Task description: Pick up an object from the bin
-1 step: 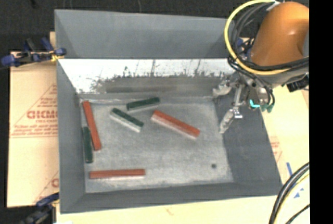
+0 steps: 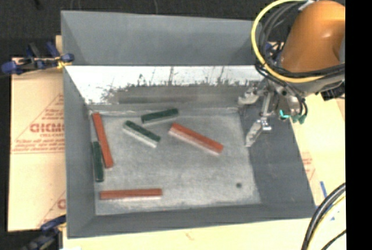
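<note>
– Orange cover (image 2: 314,34) on my wrist is up top, closest to the camera. Under it my pincer (image 2: 256,129) hangs by the right wall of the bin (image 2: 279,179).
– Is it open? Does it grip anything?
– I cannot tell either one. Closest is a long red stick (image 2: 196,138), lying tilted on the floor just left of my pincer, not touching it. Five more sticks (image 2: 131,193) lie farther left.

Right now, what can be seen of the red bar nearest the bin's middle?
The red bar is a long, straight stick, brick red with a paler lower edge; material unclear. It lies flat on the bin floor, slanting down toward the right. Nothing touches it: a green-and-white bar lies apart on its left, the gripper apart on its right.
</note>
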You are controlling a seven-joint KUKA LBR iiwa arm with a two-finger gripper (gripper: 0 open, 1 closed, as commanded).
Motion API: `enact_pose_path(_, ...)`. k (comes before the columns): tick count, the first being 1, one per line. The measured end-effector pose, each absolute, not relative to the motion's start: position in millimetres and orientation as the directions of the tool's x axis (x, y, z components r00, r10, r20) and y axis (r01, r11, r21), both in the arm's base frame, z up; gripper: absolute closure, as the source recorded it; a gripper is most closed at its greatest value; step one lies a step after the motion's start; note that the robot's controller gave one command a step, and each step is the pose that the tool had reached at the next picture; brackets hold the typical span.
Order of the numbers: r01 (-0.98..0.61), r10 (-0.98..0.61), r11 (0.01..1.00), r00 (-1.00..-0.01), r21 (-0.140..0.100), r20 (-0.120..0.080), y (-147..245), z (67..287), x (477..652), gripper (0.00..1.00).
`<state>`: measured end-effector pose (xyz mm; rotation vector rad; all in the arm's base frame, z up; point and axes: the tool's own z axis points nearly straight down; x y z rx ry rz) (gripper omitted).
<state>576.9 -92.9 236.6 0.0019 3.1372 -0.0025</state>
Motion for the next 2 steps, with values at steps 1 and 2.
enact_pose_path(1,-0.011,-0.011,1.0,-1.0,-0.003,-0.013,-87.9,196.5,578.0,0.0)
enact_pose_path(2,-0.092,-0.092,0.996,-0.996,-0.002,0.001,-75.9,81.2,584.0,1.0)
